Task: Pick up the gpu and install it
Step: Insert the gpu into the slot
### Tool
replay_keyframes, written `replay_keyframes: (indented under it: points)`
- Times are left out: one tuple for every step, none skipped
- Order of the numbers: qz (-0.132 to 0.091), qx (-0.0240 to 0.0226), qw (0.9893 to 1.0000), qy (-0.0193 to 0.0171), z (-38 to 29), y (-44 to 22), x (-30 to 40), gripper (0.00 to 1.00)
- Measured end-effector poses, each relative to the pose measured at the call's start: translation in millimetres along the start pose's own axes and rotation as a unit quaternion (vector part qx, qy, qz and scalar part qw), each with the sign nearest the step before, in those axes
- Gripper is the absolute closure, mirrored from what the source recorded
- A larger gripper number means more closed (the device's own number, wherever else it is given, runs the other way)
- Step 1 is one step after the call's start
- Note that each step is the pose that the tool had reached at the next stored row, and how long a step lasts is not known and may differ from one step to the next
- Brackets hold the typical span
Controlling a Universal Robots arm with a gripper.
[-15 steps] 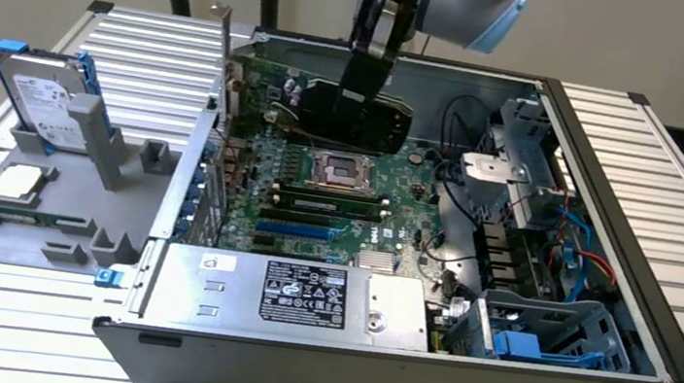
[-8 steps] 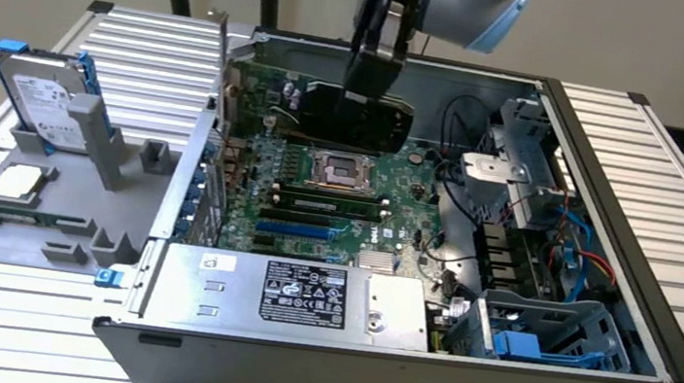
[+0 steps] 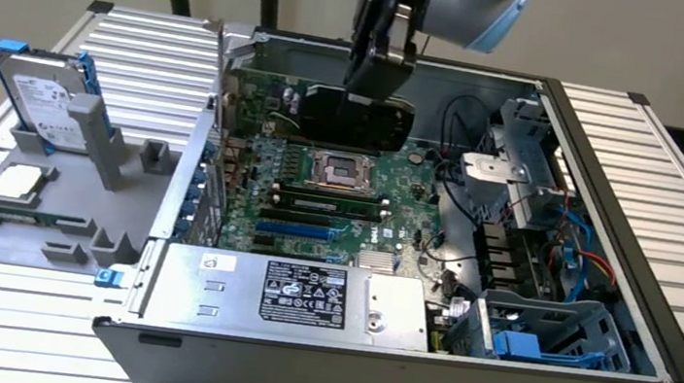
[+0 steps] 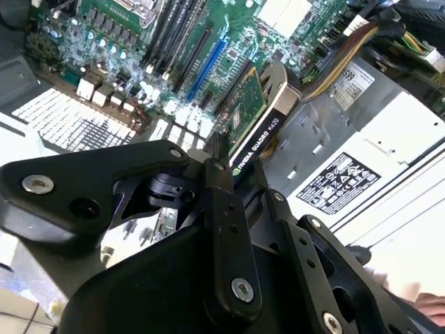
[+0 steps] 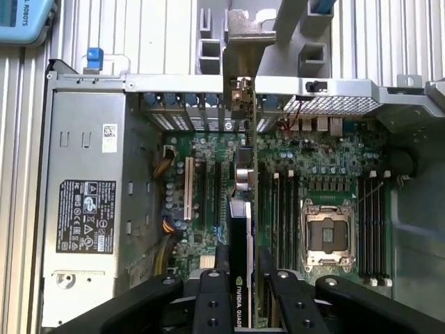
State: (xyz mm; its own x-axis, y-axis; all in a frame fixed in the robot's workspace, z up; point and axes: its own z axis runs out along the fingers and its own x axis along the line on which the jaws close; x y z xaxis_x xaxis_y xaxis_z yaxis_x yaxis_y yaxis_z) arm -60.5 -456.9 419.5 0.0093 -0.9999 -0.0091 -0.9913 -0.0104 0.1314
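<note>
The gpu (image 3: 325,111), a green board with a black cooler, hangs upright above the back part of the motherboard (image 3: 312,217) inside the open computer case (image 3: 604,185). My gripper (image 3: 375,98) is shut on the card's top edge. In the first wrist view the gpu (image 5: 242,229) shows edge-on between my fingers (image 5: 208,292), with its silver bracket (image 5: 240,35) near the case's slot wall. The second wrist view has the gpu (image 4: 261,115) tilted over the blue and black slots (image 4: 208,59), held in the gripper (image 4: 229,174).
A grey holder tray (image 3: 53,205) at the exterior view's left carries a silver hard drive in a blue frame (image 3: 47,97) and a processor chip (image 3: 14,181). The power supply (image 3: 303,294), open processor socket (image 3: 345,167), memory sticks (image 3: 328,204), cables (image 3: 570,249) and drive cage (image 3: 547,334) crowd the case.
</note>
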Motion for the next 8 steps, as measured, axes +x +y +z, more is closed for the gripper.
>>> replay_keyframes:
  points:
    - [-0.005,-0.0001,1.0,0.0007,0.0,-0.1,0.0,1.0]
    - [-0.01,-0.0001,0.9999,0.0014,0.0,-0.2,0.0,1.0]
    - [-0.016,-0.0002,0.9999,0.0021,-0.1,-0.3,0.0,1.0]
    - [-0.021,-0.0002,0.9998,0.0027,-0.1,-0.4,0.0,1.0]
    - [-0.026,-0.0002,0.9997,0.0034,-0.1,-0.5,0.0,1.0]
    - [-0.031,-0.0003,0.9995,0.0041,-0.1,-0.6,0.0,1.0]
    - [-0.036,-0.0003,0.9994,0.0047,-0.1,-0.7,0.0,1.0]
    - [-0.041,-0.0004,0.9992,0.0054,-0.1,-0.7,0.0,1.0]
